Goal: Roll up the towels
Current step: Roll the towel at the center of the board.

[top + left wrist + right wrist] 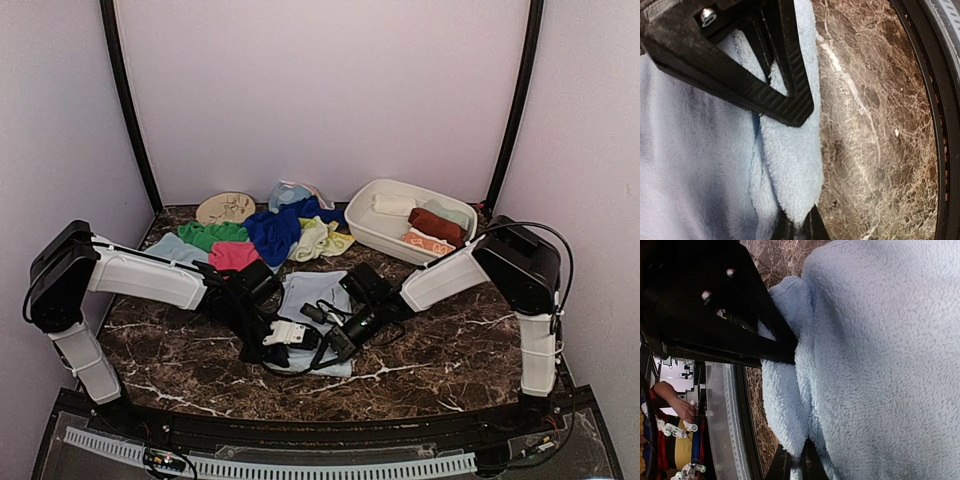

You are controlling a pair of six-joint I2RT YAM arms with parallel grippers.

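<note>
A light blue towel [308, 292] lies on the marble table at the centre, its near edge lifted into a fold. My left gripper [278, 352] is shut on the near left part of that edge. In the left wrist view the fingertips [800, 226] pinch a narrow fold of the towel [700, 165]. My right gripper [330, 348] is shut on the near right part. In the right wrist view it [796, 465] pinches a fold of the towel [880, 355]. The two grippers are close together.
A white basin [362, 228] at the back right holds several rolled towels. A pile of loose towels, green [212, 235], pink [233, 256], dark blue [272, 230], yellow [318, 240] and others, lies at the back. The black front rail [947, 125] is near.
</note>
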